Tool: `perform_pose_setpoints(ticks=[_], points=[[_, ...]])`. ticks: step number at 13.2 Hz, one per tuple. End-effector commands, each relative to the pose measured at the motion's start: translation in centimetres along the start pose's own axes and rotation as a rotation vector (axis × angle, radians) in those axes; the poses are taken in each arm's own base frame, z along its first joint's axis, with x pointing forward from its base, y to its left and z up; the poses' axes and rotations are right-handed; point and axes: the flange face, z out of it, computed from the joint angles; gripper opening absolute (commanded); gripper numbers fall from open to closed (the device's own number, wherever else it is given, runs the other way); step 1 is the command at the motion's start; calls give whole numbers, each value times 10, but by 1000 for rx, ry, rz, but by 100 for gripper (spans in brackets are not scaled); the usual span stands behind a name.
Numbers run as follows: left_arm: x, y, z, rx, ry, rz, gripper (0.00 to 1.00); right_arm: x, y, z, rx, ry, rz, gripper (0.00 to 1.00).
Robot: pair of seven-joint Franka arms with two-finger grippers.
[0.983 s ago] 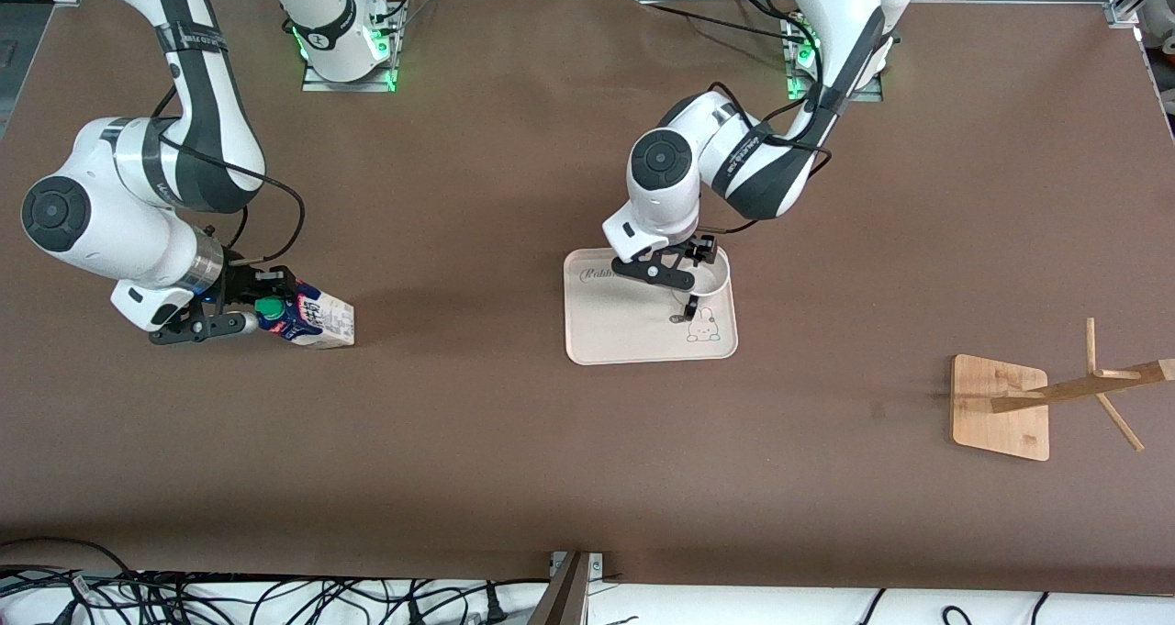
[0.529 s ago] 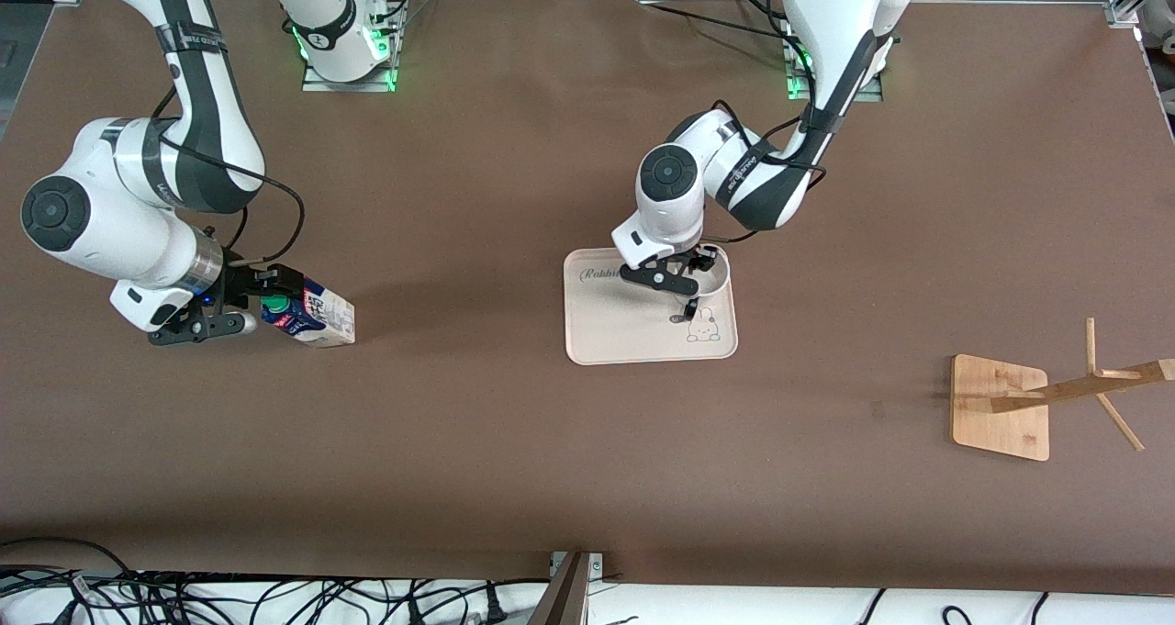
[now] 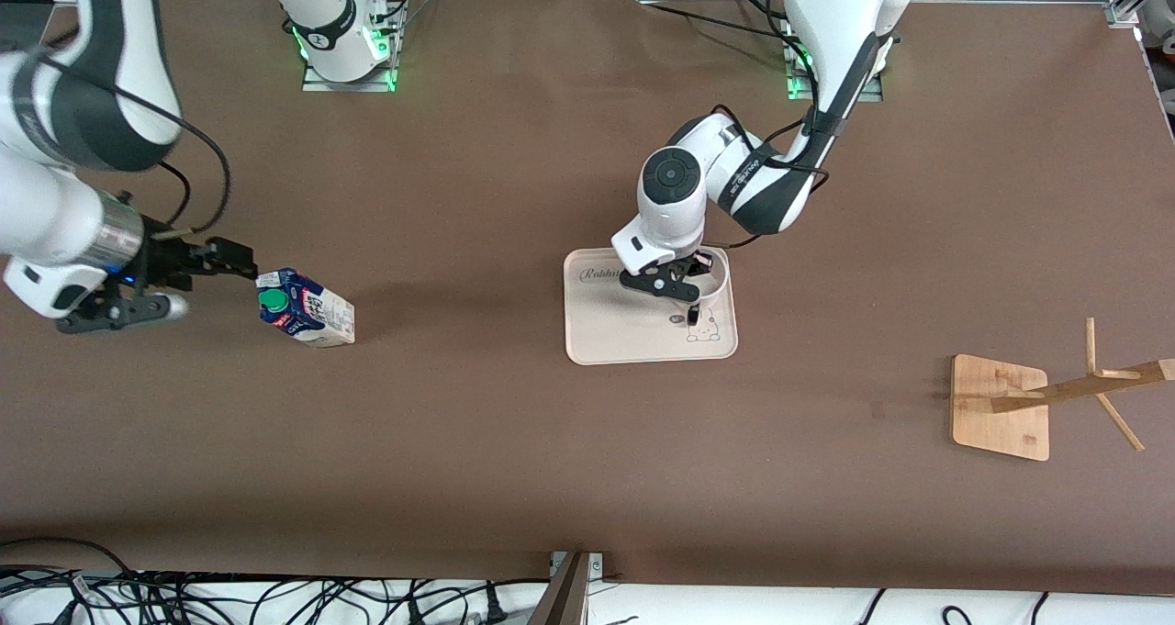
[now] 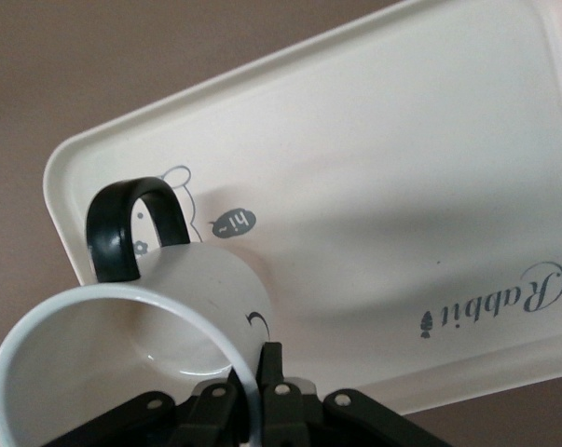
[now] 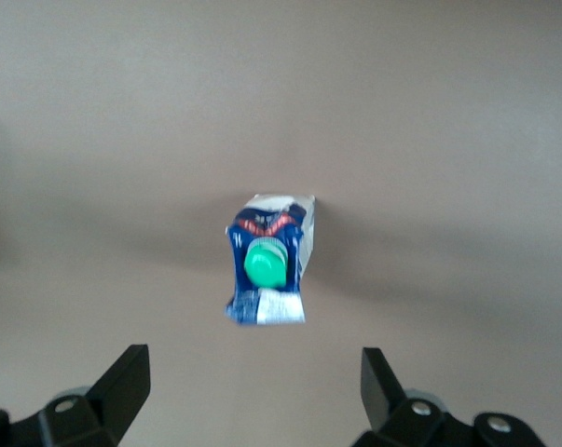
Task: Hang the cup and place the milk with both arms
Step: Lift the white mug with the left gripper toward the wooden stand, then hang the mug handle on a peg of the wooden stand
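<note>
The cup (image 3: 721,281) is white with a black handle and sits at the tray's (image 3: 615,331) corner toward the left arm's end. My left gripper (image 3: 687,287) is shut on its rim, one finger inside and one outside. In the left wrist view the cup (image 4: 122,363) fills the lower corner, with its handle (image 4: 131,223) over the tray's (image 4: 402,186) rabbit drawing. The milk (image 3: 307,308) stands on the table toward the right arm's end, green cap showing. My right gripper (image 3: 204,284) is open and empty beside it, clear of it. In the right wrist view the milk (image 5: 269,261) lies ahead of the open gripper (image 5: 253,386).
A wooden cup rack stands toward the left arm's end, nearer the front camera than the tray, with a square base (image 3: 1001,407) and a pegged pole (image 3: 1083,388). Brown table (image 3: 514,441) lies between the milk, the tray and the rack.
My right gripper has drawn back from the milk toward the right arm's end, and the carton stays put. My left gripper has settled lower on the cup's rim.
</note>
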Motion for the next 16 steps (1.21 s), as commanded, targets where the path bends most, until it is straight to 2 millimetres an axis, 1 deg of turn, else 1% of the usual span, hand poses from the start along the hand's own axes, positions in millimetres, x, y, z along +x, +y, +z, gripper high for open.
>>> perform_pose_setpoints(ticks=[1, 2, 3, 5, 6, 7, 8, 9, 10, 11, 12, 13, 15, 16], points=[[24, -34, -60, 31, 8, -60, 0, -33, 6, -53, -17, 32, -15, 100], [39, -64, -85, 34, 3, -99, 0, -41, 6, -64, -55, 33, -32, 100], [50, -93, -104, 34, -8, -121, 0, -44, 2, -67, -76, 24, -44, 100], [69, -144, -142, 21, 27, -118, 0, -44, -2, -68, -81, 21, -53, 100], [78, -176, -155, 18, 54, -157, 0, -44, -7, -66, -82, 17, -60, 100], [86, -221, -164, 15, 73, -204, 0, -44, -7, -64, -82, 14, -62, 100], [89, -260, -168, 7, 81, -203, 0, -43, -7, -64, -82, 16, -63, 100], [88, -289, -172, -7, 84, -205, 0, -43, -7, -64, -82, 16, -63, 100], [82, -307, -188, -46, 98, -246, 0, -43, -5, -60, -81, 11, -60, 100], [77, -338, -190, -80, 84, -292, 0, -44, -3, -60, -81, 13, -58, 100], [72, -355, -193, -86, 77, -314, 0, -44, -3, -60, -82, 15, -60, 100], [68, -367, -198, -85, 73, -325, 0, -44, -2, -60, -82, 18, -61, 100], [56, -392, -205, -80, 46, -335, 0, -42, 0, -54, -82, 16, -64, 100], [51, -402, -209, -77, 44, -329, 0, -43, 2, -52, -80, 18, -65, 100]])
